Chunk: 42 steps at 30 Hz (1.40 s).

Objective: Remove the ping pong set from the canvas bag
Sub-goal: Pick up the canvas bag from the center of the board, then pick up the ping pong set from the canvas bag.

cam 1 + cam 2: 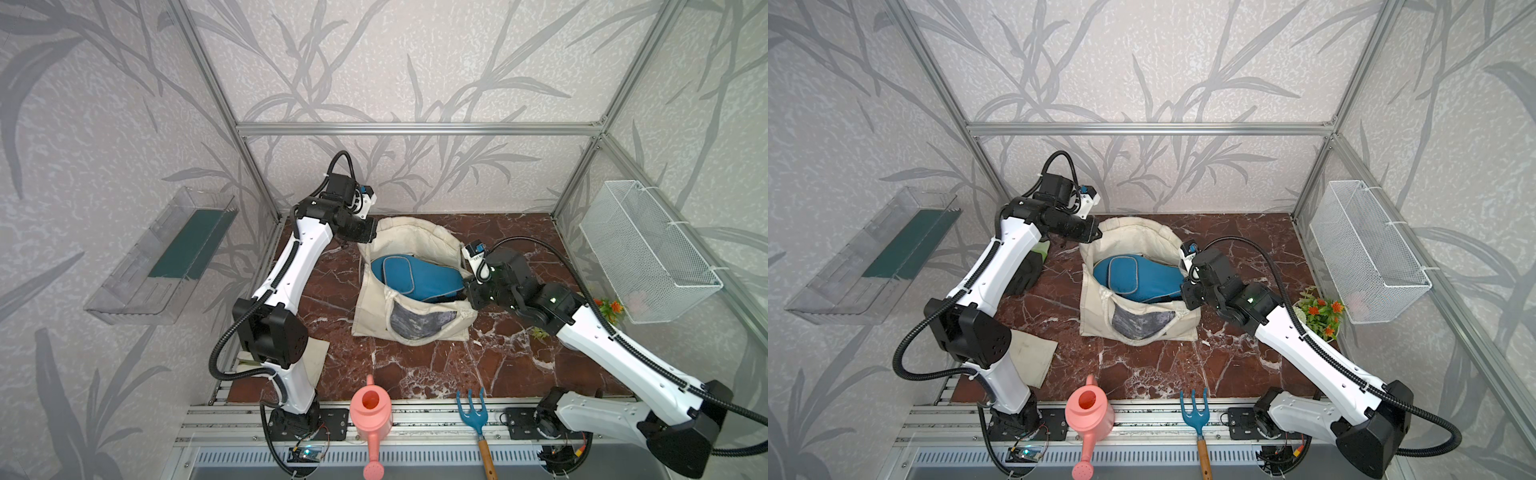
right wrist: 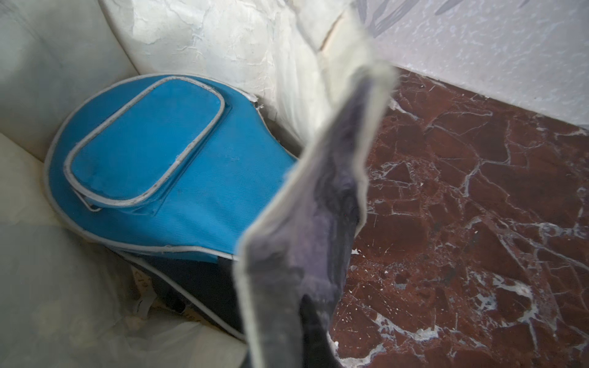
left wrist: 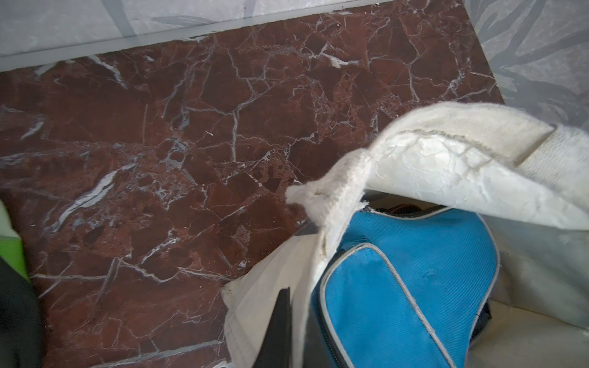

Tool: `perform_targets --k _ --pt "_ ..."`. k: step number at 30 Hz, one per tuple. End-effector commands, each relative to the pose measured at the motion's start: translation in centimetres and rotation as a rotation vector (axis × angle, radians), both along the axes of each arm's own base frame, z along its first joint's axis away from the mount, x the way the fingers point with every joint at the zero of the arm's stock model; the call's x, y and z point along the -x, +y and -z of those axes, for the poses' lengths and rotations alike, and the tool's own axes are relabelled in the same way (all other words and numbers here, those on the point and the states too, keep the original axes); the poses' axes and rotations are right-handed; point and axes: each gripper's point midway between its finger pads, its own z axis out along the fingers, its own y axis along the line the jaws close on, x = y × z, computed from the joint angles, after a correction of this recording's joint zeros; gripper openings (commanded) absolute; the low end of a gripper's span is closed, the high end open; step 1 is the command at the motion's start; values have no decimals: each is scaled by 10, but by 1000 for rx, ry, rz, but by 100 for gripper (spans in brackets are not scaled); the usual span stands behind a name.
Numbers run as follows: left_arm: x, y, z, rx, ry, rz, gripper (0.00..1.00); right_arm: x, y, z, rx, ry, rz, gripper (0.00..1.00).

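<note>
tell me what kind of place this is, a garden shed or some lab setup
Probably a staged robot test cell dressed as a gardening corner: a bare aluminium frame holds leaf-print wall panels, and a pink plastic watering can and a blue wooden-handled hand fork sit on the front rail.

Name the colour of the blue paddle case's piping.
Pale grey piping; best in the right wrist view.

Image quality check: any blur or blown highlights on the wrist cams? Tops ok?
Right wrist: the canvas bag rim near the lens is blurred, the blue case behind it sharp. Left wrist: mostly sharp, bag lining bright, nearly washed out. Both top views: even soft light, no harsh shadows.
</note>
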Motion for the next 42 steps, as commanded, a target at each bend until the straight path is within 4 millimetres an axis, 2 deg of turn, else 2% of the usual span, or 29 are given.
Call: perform_targets --k 1,2,4,7,9,11,14,18,21,25,28,33,39,42 --pt "-34 11 -102 22 -379 -27 0 6 1 -16 28 -15 -72 74" --pt "-36 11 -110 29 -398 -20 0 7 3 -22 23 -24 -94 86" --pt "-37 6 -121 41 -419 9 0 9 6 -38 18 -53 -128 99" --pt "-36 -1 -134 63 -454 53 0 13 14 -67 11 -115 -192 99" --pt "-34 -2 -138 72 -463 60 0 17 27 -84 16 -152 -258 99" --pt "-31 -2 -145 75 -483 66 0 24 49 -100 24 -187 -347 99" --pt "-28 -2 -148 80 -483 63 0 30 85 -106 38 -191 -472 99" --pt "-24 -3 -135 84 -441 73 0 32 130 -102 21 -151 -612 99" --pt "-20 -3 -125 87 -427 71 0 15 159 -86 28 -102 -654 99" --pt "-16 0 -122 96 -457 58 0 -25 172 -54 20 9 -619 99" --pt "-14 3 -124 107 -493 31 0 -57 168 -34 -12 91 -565 99" --pt "-9 5 -124 115 -543 25 0 -89 164 -4 17 185 -513 99" --pt "-4 0 -116 122 -548 71 0 -113 152 19 17 291 -444 99" --pt "-1 -3 -113 127 -545 94 0 -113 151 31 10 340 -451 99"
